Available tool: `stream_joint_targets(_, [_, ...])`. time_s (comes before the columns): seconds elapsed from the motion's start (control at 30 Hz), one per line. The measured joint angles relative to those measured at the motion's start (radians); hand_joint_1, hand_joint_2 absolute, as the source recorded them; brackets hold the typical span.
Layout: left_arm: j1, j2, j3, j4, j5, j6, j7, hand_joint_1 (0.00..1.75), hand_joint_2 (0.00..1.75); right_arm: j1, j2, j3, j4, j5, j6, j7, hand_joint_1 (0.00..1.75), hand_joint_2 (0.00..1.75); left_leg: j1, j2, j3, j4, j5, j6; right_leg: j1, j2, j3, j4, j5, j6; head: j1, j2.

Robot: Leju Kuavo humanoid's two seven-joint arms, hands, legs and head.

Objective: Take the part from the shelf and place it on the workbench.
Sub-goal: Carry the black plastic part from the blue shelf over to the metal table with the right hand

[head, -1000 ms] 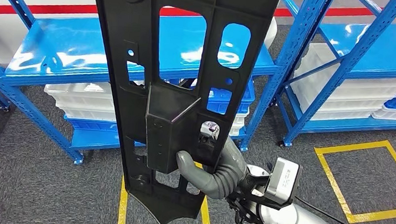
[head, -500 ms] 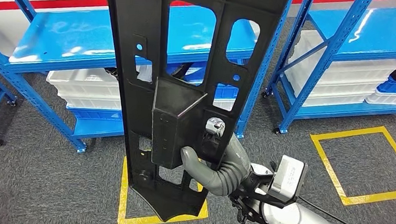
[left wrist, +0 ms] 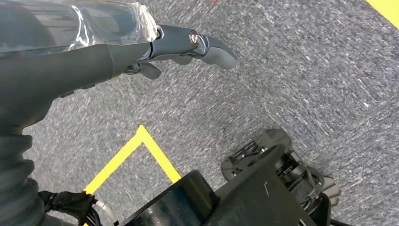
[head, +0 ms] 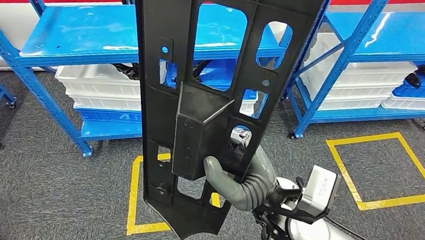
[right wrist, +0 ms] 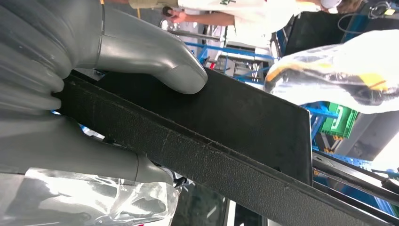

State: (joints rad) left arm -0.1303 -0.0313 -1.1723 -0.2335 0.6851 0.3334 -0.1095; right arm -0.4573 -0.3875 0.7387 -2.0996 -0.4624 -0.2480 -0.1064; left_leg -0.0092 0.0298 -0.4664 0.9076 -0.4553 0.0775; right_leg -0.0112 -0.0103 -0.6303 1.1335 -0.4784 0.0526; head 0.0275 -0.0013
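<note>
Grey carpet floor (head: 53, 188) with yellow tape squares (head: 384, 171), blue shelves (head: 91, 38) holding white bins (head: 102, 89), right robot hand (head: 240, 181) gripping upright black part (head: 212, 86), left robot hand (left wrist: 155, 47) empty, fingers apart.

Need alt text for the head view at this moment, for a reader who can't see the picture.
The right robot hand holds a long black plastic part upright close to the camera, gripping the boxy block near its lower end. Behind it stand blue shelves with white bins on grey carpet marked with yellow tape squares.
</note>
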Motion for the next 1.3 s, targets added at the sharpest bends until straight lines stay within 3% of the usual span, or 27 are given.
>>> stream_joint_targets(0.07, [-0.001, 0.000, 0.000, 0.000, 0.000, 0.000, 0.000, 0.00, 1.75, 0.000, -0.002, -0.004, -0.004, -0.001, 0.000, 0.000, 1.75, 1.75, -0.005, 0.011, -0.003, 0.009, -0.003, -0.005, 0.009, -0.039, 0.082, -0.143, 0.037, -0.009, 0.000, 0.000])
stream_joint_targets(0.13, [0.000, 0.000, 0.000, 0.000, 0.000, 0.001, 0.000, 0.00, 1.75, 0.001, -0.004, -0.009, -0.009, -0.002, 0.001, 0.000, 1.75, 1.75, -0.010, 0.026, -0.010, 0.017, -0.005, -0.011, 0.017, -0.057, 0.097, -0.188, 0.039, -0.020, 0.000, 0.000])
stream_joint_targets(0.2, [0.000, 0.001, 0.000, 0.000, 0.000, 0.002, 0.000, 0.00, 1.75, 0.004, -0.007, -0.013, -0.013, -0.002, 0.002, 0.000, 1.75, 1.75, -0.012, 0.038, -0.016, 0.025, -0.010, -0.017, 0.014, -0.038, 0.087, -0.189, 0.045, -0.029, -0.001, 0.000])
stream_joint_targets(0.27, [0.000, 0.002, 0.000, 0.000, 0.001, 0.004, -0.001, 0.00, 1.75, 0.006, -0.010, -0.017, -0.016, -0.002, 0.004, 0.000, 1.75, 1.75, -0.008, 0.019, -0.037, 0.073, -0.046, -0.029, 0.007, -0.020, 0.083, -0.192, 0.052, -0.039, -0.001, 0.000])
stream_joint_targets(0.37, [-0.005, 0.003, 0.001, 0.000, 0.002, 0.009, -0.003, 0.00, 1.75, 0.009, -0.012, -0.020, -0.020, -0.002, 0.006, 0.000, 1.75, 1.75, 0.003, -0.015, -0.128, 0.281, -0.144, -0.044, 0.003, 0.007, 0.075, -0.192, 0.059, -0.047, -0.002, 0.000])
stream_joint_targets(0.4, [-0.007, 0.003, 0.002, 0.000, 0.002, 0.011, -0.004, 0.00, 1.75, 0.011, -0.012, -0.021, -0.021, -0.003, 0.006, 0.000, 1.75, 1.75, 0.005, -0.017, -0.151, 0.332, -0.158, -0.047, 0.003, 0.017, 0.074, -0.192, 0.060, -0.047, -0.002, 0.000])
stream_joint_targets(0.43, [-0.008, 0.004, 0.003, 0.000, 0.003, 0.012, -0.005, 0.00, 1.75, 0.014, -0.013, -0.022, -0.021, -0.003, 0.006, 0.000, 1.75, 1.75, 0.008, -0.018, -0.157, 0.347, -0.151, -0.048, 0.002, 0.029, 0.074, -0.192, 0.062, -0.046, -0.002, 0.000])
stream_joint_targets(0.47, [-0.009, 0.004, 0.003, 0.000, 0.003, 0.012, -0.005, 0.00, 1.75, 0.016, -0.013, -0.023, -0.022, -0.004, 0.006, 0.000, 1.75, 1.75, 0.010, -0.020, -0.143, 0.317, -0.124, -0.048, 0.002, 0.041, 0.074, -0.192, 0.063, -0.045, -0.002, 0.000])
stream_joint_targets(0.5, [-0.007, 0.004, 0.003, 0.000, 0.002, 0.012, -0.004, 0.00, 1.75, 0.017, -0.014, -0.024, -0.024, -0.005, 0.006, 0.000, 1.75, 1.75, 0.012, -0.029, -0.113, 0.250, -0.082, -0.048, 0.001, 0.054, 0.075, -0.191, 0.064, -0.043, -0.002, 0.000])
stream_joint_targets(0.57, [-0.002, 0.004, 0.003, 0.000, 0.002, 0.012, -0.003, 0.00, 1.75, 0.017, -0.015, -0.026, -0.027, -0.004, 0.006, -0.001, 1.75, 1.75, 0.020, -0.076, -0.056, 0.110, -0.016, -0.048, 0.002, 0.078, 0.070, -0.188, 0.069, -0.035, -0.002, 0.000])
stream_joint_targets(0.63, [0.000, 0.004, 0.003, 0.000, 0.002, 0.012, -0.003, 0.00, 1.75, 0.020, -0.018, -0.030, -0.032, -0.004, 0.005, -0.002, 1.75, 1.75, 0.023, -0.106, -0.037, 0.048, -0.003, -0.045, 0.003, 0.099, 0.053, -0.185, 0.077, -0.023, -0.001, 0.000])
stream_joint_targets(0.7, [0.000, 0.004, 0.003, 0.000, 0.002, 0.012, -0.003, 0.00, 1.75, 0.029, -0.024, -0.037, -0.037, -0.002, 0.004, -0.003, 1.75, 1.75, 0.021, -0.093, -0.040, 0.040, -0.004, -0.036, 0.001, 0.112, 0.039, -0.184, 0.085, -0.009, -0.001, 0.000])
stream_joint_targets(0.77, [0.000, 0.003, 0.003, 0.000, 0.001, 0.012, -0.003, 0.00, 1.75, 0.038, -0.032, -0.044, -0.043, -0.001, 0.003, -0.005, 1.75, 1.75, 0.022, -0.073, -0.042, 0.036, 0.004, -0.023, 0.002, 0.081, 0.022, -0.152, 0.061, 0.001, 0.001, 0.000])
stream_joint_targets(0.83, [0.002, 0.004, 0.003, 0.000, 0.001, 0.012, -0.002, 0.00, 1.75, 0.044, -0.035, -0.048, -0.048, -0.001, 0.003, -0.007, 1.75, 1.75, 0.021, -0.049, -0.044, 0.034, 0.009, -0.014, 0.003, 0.035, -0.029, -0.032, -0.008, 0.008, 0.005, 0.000])
stream_joint_targets(0.9, [0.005, 0.004, 0.003, 0.000, 0.001, 0.012, -0.002, 0.00, 1.75, 0.054, -0.038, -0.052, -0.050, 0.000, 0.002, -0.009, 1.75, 1.75, 0.016, -0.023, -0.046, 0.034, 0.010, -0.011, 0.002, 0.023, -0.086, 0.106, -0.066, 0.011, 0.006, 0.000])
stream_joint_targets(0.97, [0.006, 0.005, 0.003, 0.000, 0.001, 0.012, -0.001, 0.00, 1.75, 0.063, -0.041, -0.054, -0.051, 0.000, 0.002, -0.010, 1.75, 1.75, 0.013, -0.001, -0.047, 0.034, 0.009, -0.010, 0.001, 0.021, -0.093, 0.138, -0.067, 0.011, 0.006, 0.000])
stream_joint_targets(1.17, [0.006, 0.005, 0.003, 0.000, 0.001, 0.012, -0.001, 0.00, 1.75, 0.066, -0.043, -0.055, -0.051, 0.000, 0.002, -0.010, 1.75, 1.75, 0.012, 0.008, -0.046, 0.035, 0.009, -0.010, 0.001, 0.020, -0.077, 0.113, -0.050, 0.010, 0.006, 0.000])
stream_joint_targets(1.23, [0.005, 0.005, 0.003, 0.000, 0.001, 0.012, 0.000, 0.00, 1.75, 0.067, -0.044, -0.057, -0.053, 0.000, 0.002, -0.010, 1.75, 1.75, 0.011, 0.016, -0.045, 0.035, 0.009, -0.010, 0.002, 0.012, -0.038, 0.044, -0.020, 0.007, 0.006, 0.000])
stream_joint_targets(1.3, [0.006, 0.005, 0.003, 0.000, 0.000, 0.012, 0.000, 0.00, 1.75, 0.068, -0.046, -0.062, -0.058, 0.001, 0.002, -0.012, 1.75, 1.75, 0.006, 0.030, -0.043, 0.035, 0.007, -0.012, 0.007, -0.017, 0.032, -0.081, 0.023, 0.000, 0.006, 0.000])
